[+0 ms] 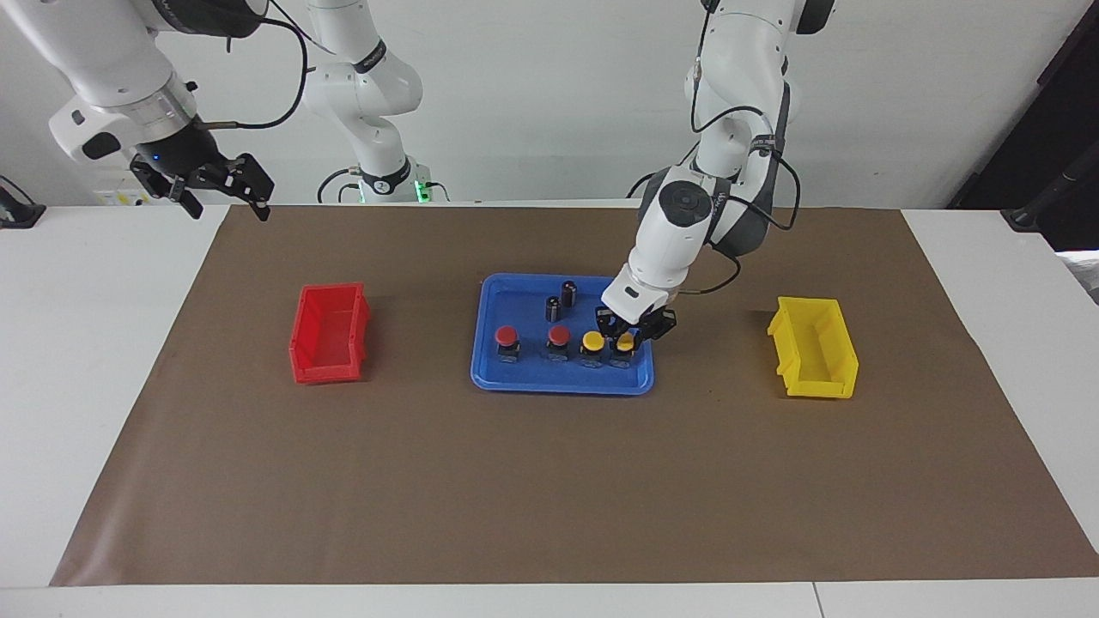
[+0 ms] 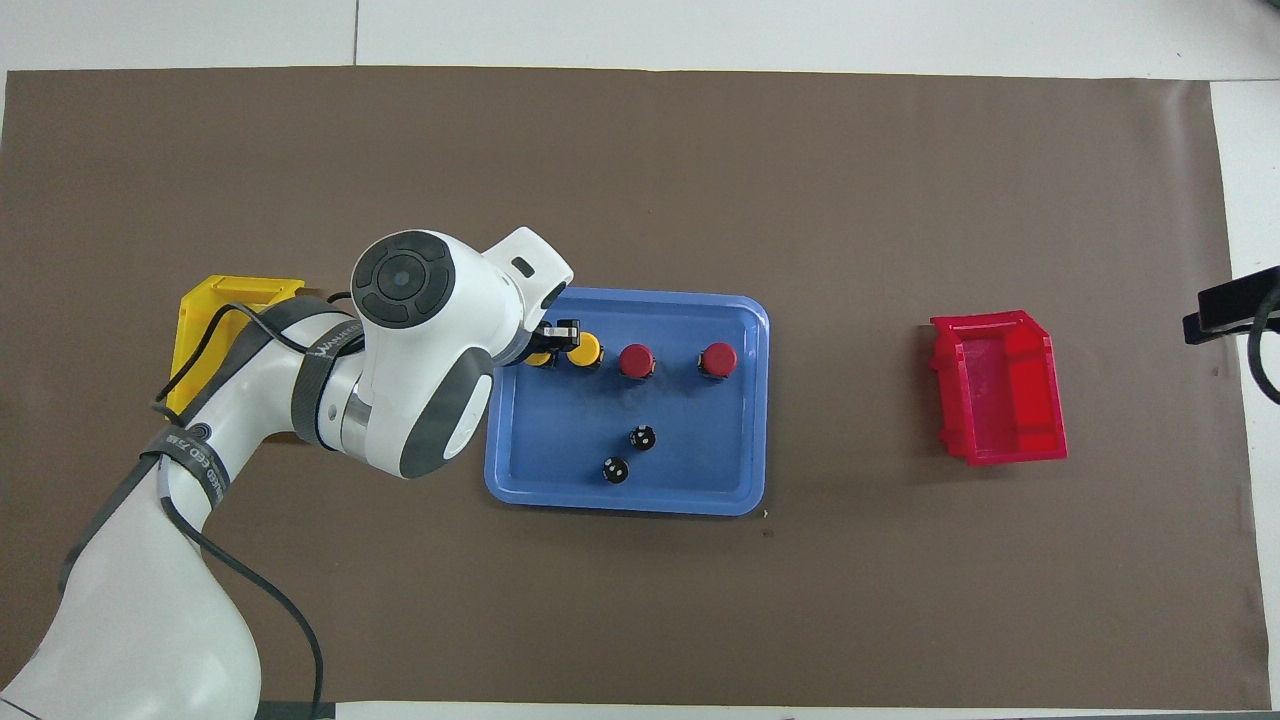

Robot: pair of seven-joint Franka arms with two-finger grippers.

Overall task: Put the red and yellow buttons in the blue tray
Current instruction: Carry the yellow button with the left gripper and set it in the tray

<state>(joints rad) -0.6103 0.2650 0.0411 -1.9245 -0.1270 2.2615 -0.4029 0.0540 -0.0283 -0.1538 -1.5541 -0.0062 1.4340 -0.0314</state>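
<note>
The blue tray [image 1: 515, 379] [image 2: 625, 504] lies mid-table. In it stand two red buttons [image 1: 506, 336] [image 1: 559, 336] [image 2: 718, 358] [image 2: 636, 359] and a yellow button [image 1: 592, 342] [image 2: 584, 348] in a row. My left gripper [image 1: 628, 336] [image 2: 553, 341] is shut on the second yellow button [image 1: 625, 342] [image 2: 540, 358], low inside the tray at the row's end toward the left arm; I cannot tell whether it touches the floor. The arm hides part of it from overhead. My right gripper [image 1: 225, 192] waits open, raised by the mat's edge at its own end.
Two dark capless cylinders [image 1: 568, 293] [image 1: 553, 308] [image 2: 643, 437] [image 2: 616, 470] stand in the tray, nearer to the robots than the buttons. A red bin [image 1: 328, 333] [image 2: 1000, 388] sits toward the right arm's end, a yellow bin [image 1: 814, 347] [image 2: 225, 305] toward the left arm's end.
</note>
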